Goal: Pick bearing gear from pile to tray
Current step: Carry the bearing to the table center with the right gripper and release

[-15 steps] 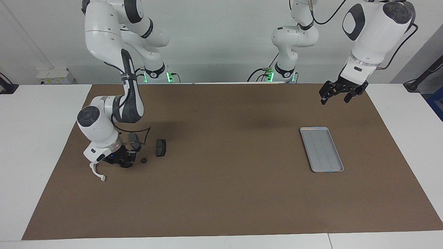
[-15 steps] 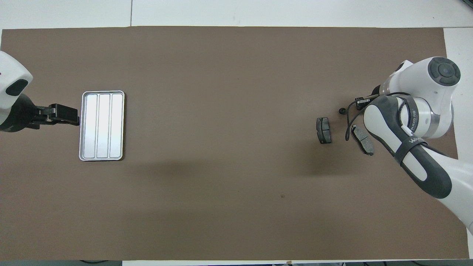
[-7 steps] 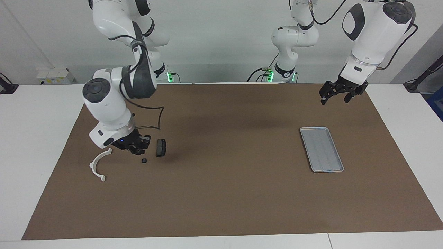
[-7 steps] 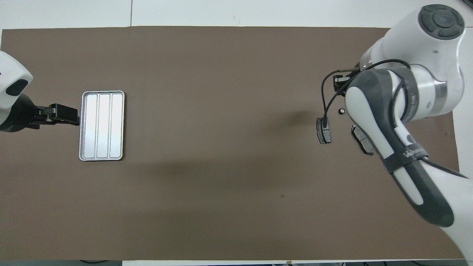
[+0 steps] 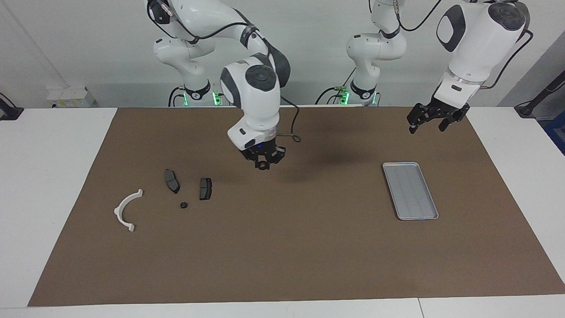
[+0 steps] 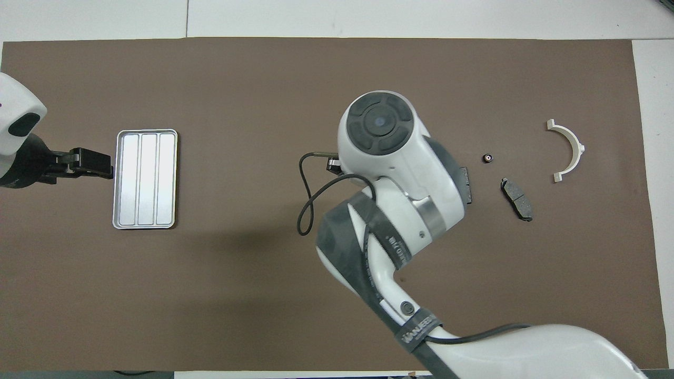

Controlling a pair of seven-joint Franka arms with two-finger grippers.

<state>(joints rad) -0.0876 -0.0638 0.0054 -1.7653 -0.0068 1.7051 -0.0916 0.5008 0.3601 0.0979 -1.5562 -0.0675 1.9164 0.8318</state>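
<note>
My right gripper (image 5: 263,164) hangs over the middle of the brown mat, between the pile and the tray. It is shut on a small black round piece (image 5: 263,166). In the overhead view its own wrist hides it. The pile lies toward the right arm's end: a white half-ring bracket (image 5: 127,211) (image 6: 567,150), two dark grey pad plates (image 5: 171,180) (image 5: 205,188) and one tiny black round piece (image 5: 183,205) (image 6: 488,157). The silver tray (image 5: 410,190) (image 6: 145,179) lies bare toward the left arm's end. My left gripper (image 5: 427,127) (image 6: 100,163) waits open in the air beside the tray.
The brown mat (image 5: 282,256) covers most of the white table (image 5: 48,176). The right arm's cable (image 6: 305,210) loops down beside its wrist. In the overhead view the right arm covers part of one pad plate (image 6: 466,184).
My right gripper rose from the pile with the small black round piece and swung toward the tray, out to the mat's middle. The bracket and both plates are uncovered in the facing view. The left arm has not moved.
</note>
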